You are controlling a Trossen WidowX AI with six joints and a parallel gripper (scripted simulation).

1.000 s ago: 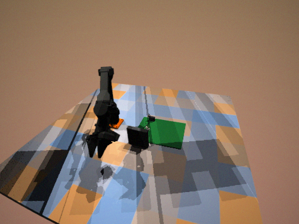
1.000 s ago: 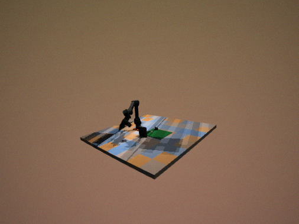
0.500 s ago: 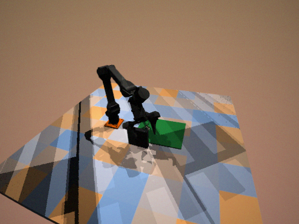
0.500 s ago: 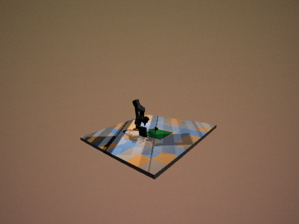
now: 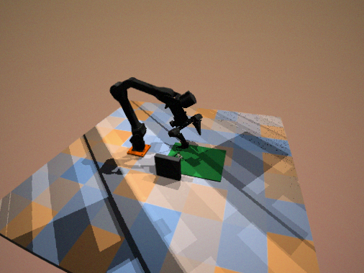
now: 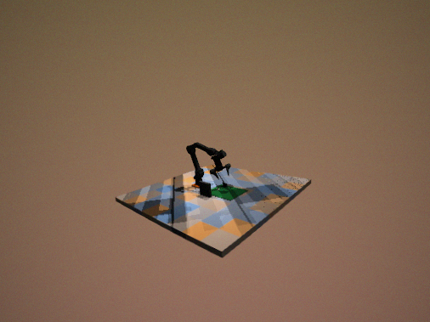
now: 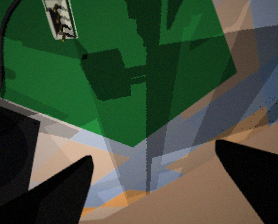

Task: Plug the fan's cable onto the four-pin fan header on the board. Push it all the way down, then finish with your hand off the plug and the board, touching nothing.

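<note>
The green board (image 5: 208, 166) (image 6: 231, 193) (image 7: 45, 85) is laid flat, and on it the pale header (image 5: 179, 156) (image 6: 218, 189) (image 7: 61, 20) is seen with its pins uncovered. The black fan (image 5: 167, 167) (image 6: 205, 189) (image 7: 17, 145) is stood upright beside the board.

Top and exterior: raised, both facing whole arm, exterior farther; wrist: close, board shared.
</note>
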